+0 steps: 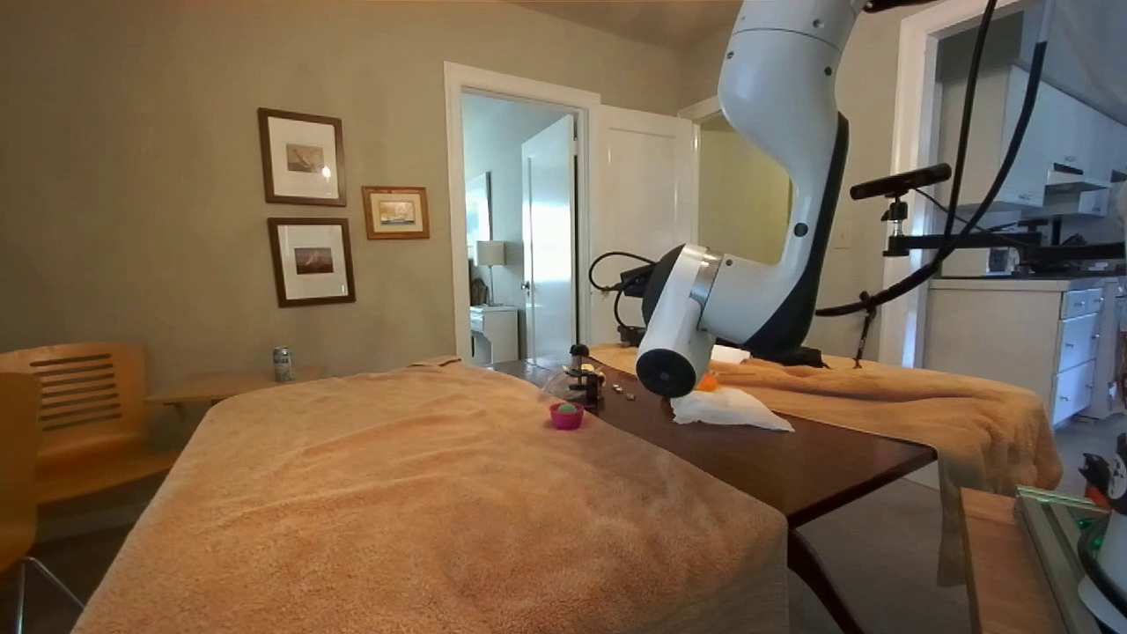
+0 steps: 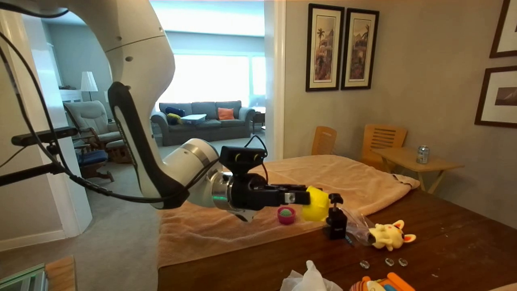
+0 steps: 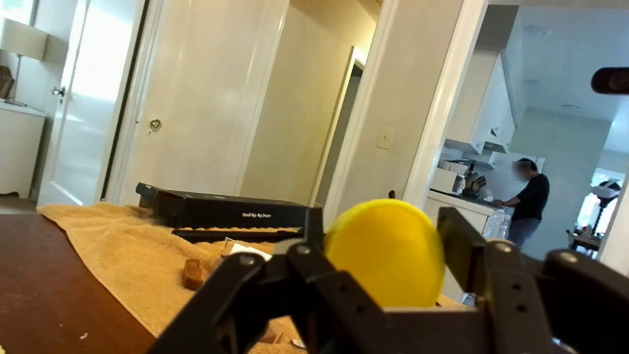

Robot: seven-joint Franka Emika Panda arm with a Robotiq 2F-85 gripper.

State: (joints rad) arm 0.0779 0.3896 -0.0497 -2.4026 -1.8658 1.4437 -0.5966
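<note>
My gripper [image 2: 309,196] is shut on a yellow cup-like thing [image 2: 316,204], held up at the fingertips above the table. In the wrist view the round yellow cup [image 3: 385,255] sits between the two fingers [image 3: 381,246]. The gripper and the yellow cup are hidden behind the arm in an exterior view. A pink bowl [image 1: 566,422] with a green rounded thing [image 1: 566,408] in it stands on the towel; the bowl [image 2: 286,220] shows in both exterior views. A small black clamp-like stand [image 2: 336,226] is just beyond the yellow cup; I cannot tell whether they touch.
An orange towel [image 1: 396,493] covers part of the dark table [image 1: 845,458]. A cream plush toy [image 2: 388,235], clear glass pebbles [image 2: 364,264], a white cloth or bag [image 1: 731,410] and an orange toy [image 2: 381,283] lie on the table. A black box [image 3: 236,211] lies on another towel.
</note>
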